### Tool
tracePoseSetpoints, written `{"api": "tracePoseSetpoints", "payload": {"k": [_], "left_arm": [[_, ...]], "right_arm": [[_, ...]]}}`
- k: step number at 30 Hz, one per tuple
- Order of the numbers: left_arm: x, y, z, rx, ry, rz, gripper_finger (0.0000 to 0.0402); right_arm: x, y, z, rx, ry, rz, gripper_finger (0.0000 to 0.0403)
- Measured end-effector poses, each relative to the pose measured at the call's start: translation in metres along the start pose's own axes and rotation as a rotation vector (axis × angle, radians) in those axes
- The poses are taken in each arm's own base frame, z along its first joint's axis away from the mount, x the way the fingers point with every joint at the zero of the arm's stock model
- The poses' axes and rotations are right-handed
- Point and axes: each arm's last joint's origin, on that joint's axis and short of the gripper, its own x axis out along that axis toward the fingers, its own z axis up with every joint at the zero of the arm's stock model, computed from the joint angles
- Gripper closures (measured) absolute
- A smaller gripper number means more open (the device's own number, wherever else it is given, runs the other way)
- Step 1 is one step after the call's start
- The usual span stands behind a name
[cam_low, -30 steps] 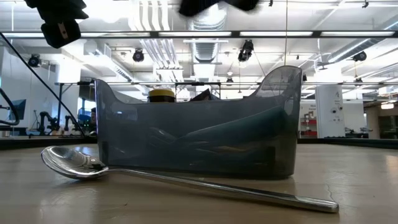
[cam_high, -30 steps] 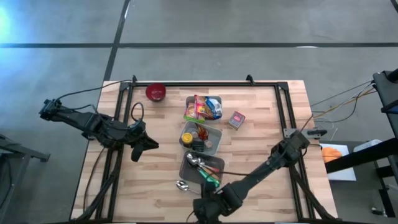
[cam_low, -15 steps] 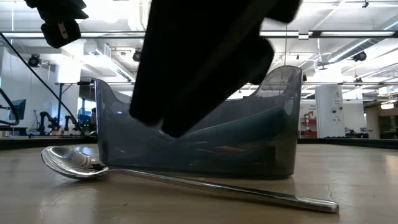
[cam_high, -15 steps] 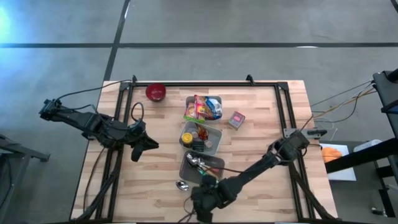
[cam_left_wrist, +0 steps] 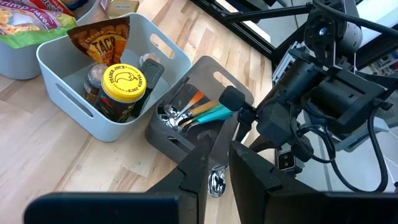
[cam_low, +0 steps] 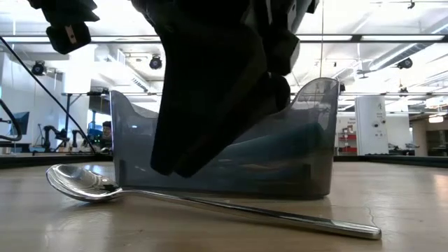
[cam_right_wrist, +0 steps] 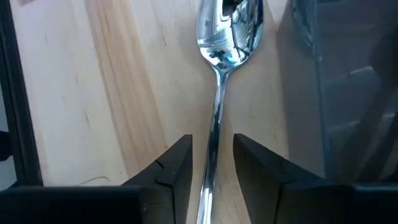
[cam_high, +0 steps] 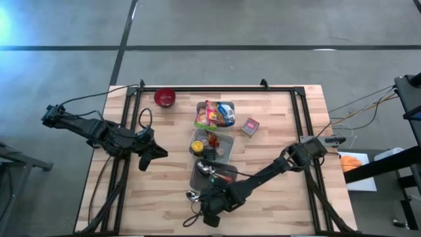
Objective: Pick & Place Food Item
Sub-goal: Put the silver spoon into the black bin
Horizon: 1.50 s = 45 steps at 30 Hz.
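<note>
A metal spoon [cam_low: 210, 204] lies flat on the wooden table in front of the dark grey utensil tray [cam_high: 214, 176]; its bowl [cam_right_wrist: 229, 31] points away from my right gripper. That gripper [cam_right_wrist: 213, 168] hangs low over the spoon's handle, pointing steeply down, open, with one finger on each side of the handle and a small gap on both sides. The food sits in a light grey bin [cam_high: 214, 146]: a yellow-lidded jar [cam_left_wrist: 123, 84] and a taco packet [cam_left_wrist: 102, 37]. My left gripper [cam_high: 154, 154] waits over the table's left side, slightly open, holding nothing.
A second bin with bright snack bags [cam_high: 214, 114] stands at the far middle. A red bowl [cam_high: 165, 98] sits far left and a small box [cam_high: 250, 126] right of the bins. The utensil tray's wall [cam_right_wrist: 336, 93] rises close beside the spoon.
My right gripper has come down from well above the tray and shifted toward the table's left, away from the near edge, until it hangs just over the spoon's handle. The spoon has not moved.
</note>
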Motion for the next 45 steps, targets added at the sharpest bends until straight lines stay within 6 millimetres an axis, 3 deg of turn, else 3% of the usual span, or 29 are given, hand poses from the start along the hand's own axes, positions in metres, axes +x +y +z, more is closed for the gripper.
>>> {"api": "tracePoseSetpoints", "payload": {"k": [21, 33, 45], "left_arm": [[0.000, 0.000, 0.000, 0.000, 0.000, 0.000, 0.0335], [0.000, 0.000, 0.000, 0.000, 0.000, 0.000, 0.0335], [0.000, 0.000, 0.000, 0.000, 0.000, 0.000, 0.0335]], "right_arm": [[0.003, -0.001, 0.002, -0.060, -0.021, 0.012, 0.0294], [0.005, 0.004, -0.013, -0.313, -0.017, -0.016, 0.0294], [0.007, 0.001, -0.017, -0.405, -0.019, -0.043, 0.0294]]}}
